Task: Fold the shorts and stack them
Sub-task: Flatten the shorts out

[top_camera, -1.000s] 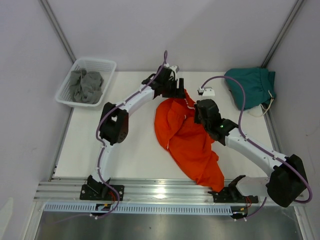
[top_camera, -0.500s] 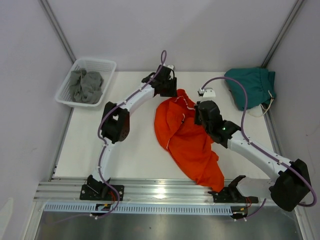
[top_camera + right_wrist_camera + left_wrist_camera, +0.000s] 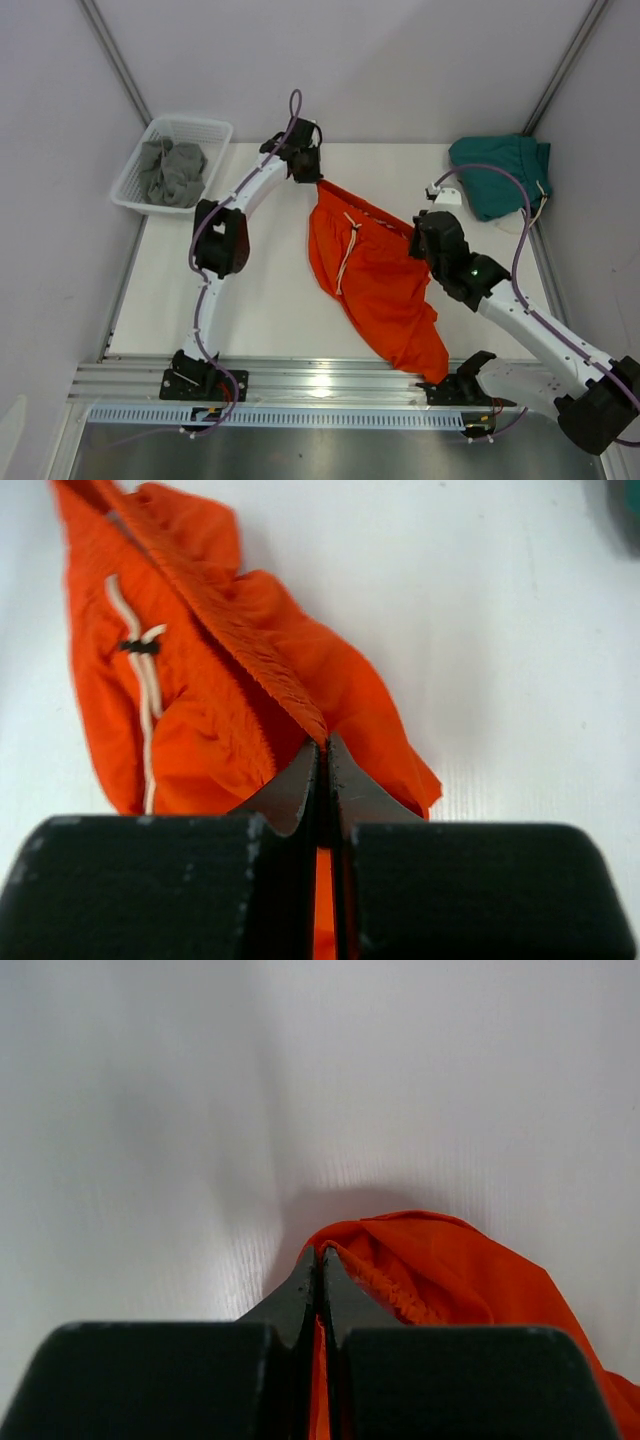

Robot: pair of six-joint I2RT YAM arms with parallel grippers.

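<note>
The orange shorts (image 3: 375, 285) trail from the desk's (image 3: 260, 290) 6 o'clock edge up to a waistband held taut between the right gripper (image 3: 323, 750), pinched closed on its 3 o'clock end, and the left gripper (image 3: 320, 1260), clamped on its 12 o'clock corner, likely to spread them for folding, while the teal shorts (image 3: 500, 170) wait at 2 o'clock.

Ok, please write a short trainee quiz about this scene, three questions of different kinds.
1. True or false: the left gripper and the right gripper are both shut on the bright orange cloth shorts.
2. What lies in the white plastic basket? A crumpled grey cloth; B a red cup; C folded paper.
3. Fill in: the dark teal-green cloth shorts lie at the white table's far ____ corner.
Key: 1 true; 2 A; 3 right.
</note>
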